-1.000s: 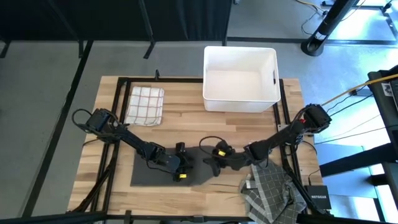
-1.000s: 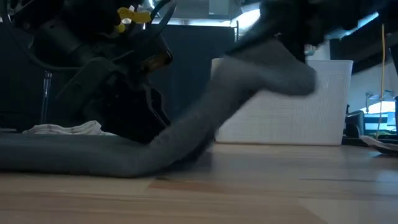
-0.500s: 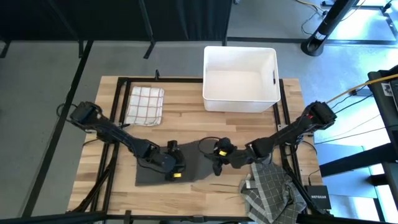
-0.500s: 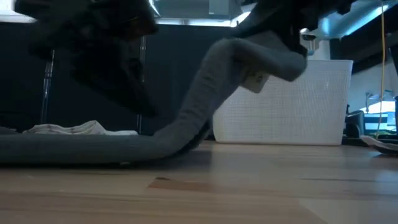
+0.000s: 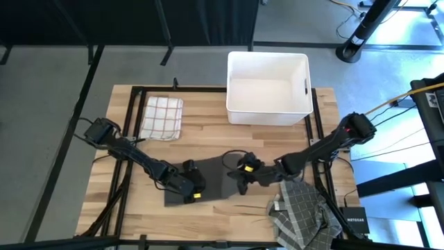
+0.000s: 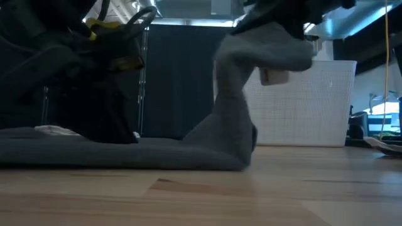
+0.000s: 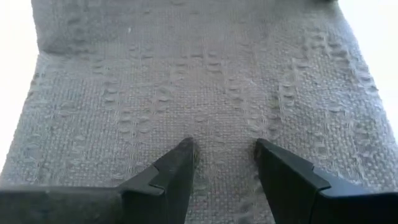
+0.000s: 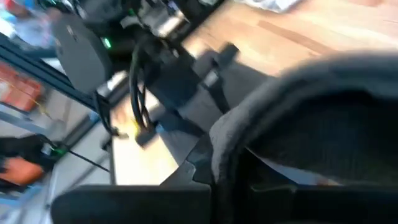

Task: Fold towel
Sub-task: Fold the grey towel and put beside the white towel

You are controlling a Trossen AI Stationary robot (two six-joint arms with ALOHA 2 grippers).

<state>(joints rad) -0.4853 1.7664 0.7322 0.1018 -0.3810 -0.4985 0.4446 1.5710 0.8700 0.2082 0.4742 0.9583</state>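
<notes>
Grey towel (image 5: 208,182) lies at desk (image 5: 208,128) ctr, toward 6 o'clock. R pincer (image 5: 239,182) clamped on towel's 3 o'clock edge, lifting it into a raised fold (image 6: 251,81). L pincer (image 7: 221,155) w/ fingers apart, tips pressed on towel's flat part.

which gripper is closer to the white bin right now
Right. The right gripper, lifting the grey towel's edge, sits just in front of the white bin; the left gripper is lower-left, over the towel.
</notes>
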